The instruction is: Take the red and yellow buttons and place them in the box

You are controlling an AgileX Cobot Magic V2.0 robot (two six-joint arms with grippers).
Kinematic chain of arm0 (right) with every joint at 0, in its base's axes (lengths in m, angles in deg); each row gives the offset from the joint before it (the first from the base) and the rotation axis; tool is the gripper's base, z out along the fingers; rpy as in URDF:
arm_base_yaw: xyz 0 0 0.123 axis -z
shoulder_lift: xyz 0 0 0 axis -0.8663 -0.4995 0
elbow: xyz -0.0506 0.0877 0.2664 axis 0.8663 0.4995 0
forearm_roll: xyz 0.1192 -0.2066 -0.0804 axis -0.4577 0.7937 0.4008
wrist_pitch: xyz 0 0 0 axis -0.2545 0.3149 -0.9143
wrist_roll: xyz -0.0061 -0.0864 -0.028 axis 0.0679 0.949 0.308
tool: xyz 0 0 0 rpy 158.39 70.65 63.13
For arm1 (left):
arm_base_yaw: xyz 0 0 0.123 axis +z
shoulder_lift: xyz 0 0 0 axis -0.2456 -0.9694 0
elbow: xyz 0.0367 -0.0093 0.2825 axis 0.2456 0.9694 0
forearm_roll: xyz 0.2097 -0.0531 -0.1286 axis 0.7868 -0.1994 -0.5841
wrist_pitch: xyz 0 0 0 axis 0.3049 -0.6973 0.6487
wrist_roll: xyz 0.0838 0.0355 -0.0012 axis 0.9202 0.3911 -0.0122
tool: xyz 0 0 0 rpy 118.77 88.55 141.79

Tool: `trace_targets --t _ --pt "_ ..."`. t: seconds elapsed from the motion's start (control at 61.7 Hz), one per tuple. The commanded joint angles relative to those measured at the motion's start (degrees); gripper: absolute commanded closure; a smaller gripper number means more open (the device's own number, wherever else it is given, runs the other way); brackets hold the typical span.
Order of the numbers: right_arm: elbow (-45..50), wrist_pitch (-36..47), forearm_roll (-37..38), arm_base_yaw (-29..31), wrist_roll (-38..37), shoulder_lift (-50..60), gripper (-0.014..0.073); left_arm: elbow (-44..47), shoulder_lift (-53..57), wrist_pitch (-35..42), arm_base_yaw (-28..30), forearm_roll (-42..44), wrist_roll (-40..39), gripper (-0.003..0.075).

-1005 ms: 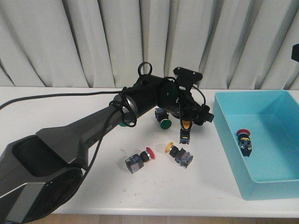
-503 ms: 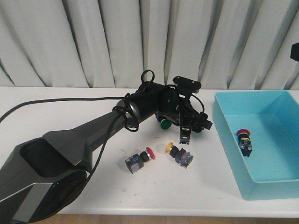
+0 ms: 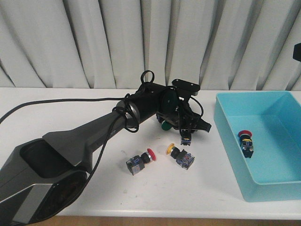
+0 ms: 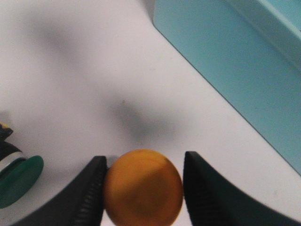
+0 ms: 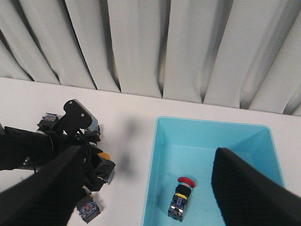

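Reading the front view from left to right, we first meet the left arm (image 3: 94,136), which reaches diagonally across the white table (image 3: 61,108) so that its wrist hangs over the cluster of switches near the table's middle. In front of it lie two loose task items, a red button (image 3: 139,161) and, just beside it, a yellow button (image 3: 180,156), both on their sides and untouched. Behind the wrist we see a green-capped switch (image 3: 165,125), which the task leaves alone. The left gripper (image 3: 186,136) has its fingers (image 4: 89,193) closing around an orange-yellow capped button (image 4: 143,186), cap toward the wrist camera; we judge this grip on the body keeps the round cap from slipping. The button is still on the table, near but apart from the box (image 3: 225,117), and we judge the grasp is the step in hand. Farther right, the box rests at the table's right end and already holds one red-capped button (image 3: 246,141) lying near its left wall. The right gripper (image 5: 146,188) is raised well above the scene with its fingers spread wide and empty, clear of the left arm's path.
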Motion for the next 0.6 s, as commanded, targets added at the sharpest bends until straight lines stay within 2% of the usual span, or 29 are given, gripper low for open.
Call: trace_targets --t 0.0,0.227,0.389,0.584 --pt "-1.4 3.6 -1.1 0.2 0.3 0.8 0.007 -1.7 4.0 2.7 0.1 -0.7 -0.5 0.0417" --pt "-1.4 3.6 -1.1 0.0 0.3 0.8 0.009 -1.8 4.2 2.5 0.1 -0.6 0.8 0.06" --pt "-1.4 4.5 2.6 -5.0 1.6 0.8 0.0091 -1.8 6.3 2.2 0.1 -0.8 2.4 0.0724" --pt "-0.9 6.5 9.5 -12.5 1.6 -0.1 0.0091 -1.8 12.4 -0.7 0.3 -1.2 2.4 0.0727"
